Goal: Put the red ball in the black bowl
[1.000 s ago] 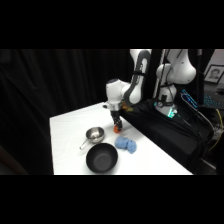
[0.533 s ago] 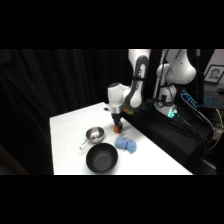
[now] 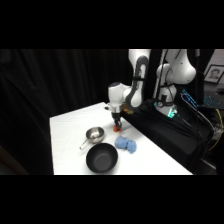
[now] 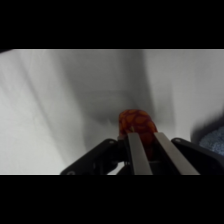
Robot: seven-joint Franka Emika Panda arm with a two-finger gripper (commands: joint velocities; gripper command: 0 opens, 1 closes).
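Note:
The small red ball [image 3: 118,128] is on or just above the white table [image 3: 70,130], behind the bowls. My gripper [image 3: 117,121] comes straight down onto it. In the wrist view the red ball [image 4: 134,122] sits between the two fingers [image 4: 138,152] of my gripper [image 4: 145,135], which is closing on it; a shadow lies on the table beside it. The wide black bowl [image 3: 101,157] stands near the table's front edge, in front and to the left of the ball, with nothing in it. It is out of the wrist view.
A shiny silver cup with a handle [image 3: 94,134] stands between the ball and the black bowl. A lumpy light-blue object [image 3: 126,145] lies right of the bowl and also shows in the wrist view [image 4: 215,141]. Dark equipment lines the table's right side.
The gripper has stayed at the ball, shifting only slightly; the arm above it has leaned a little. The bowls and the blue object have not moved.

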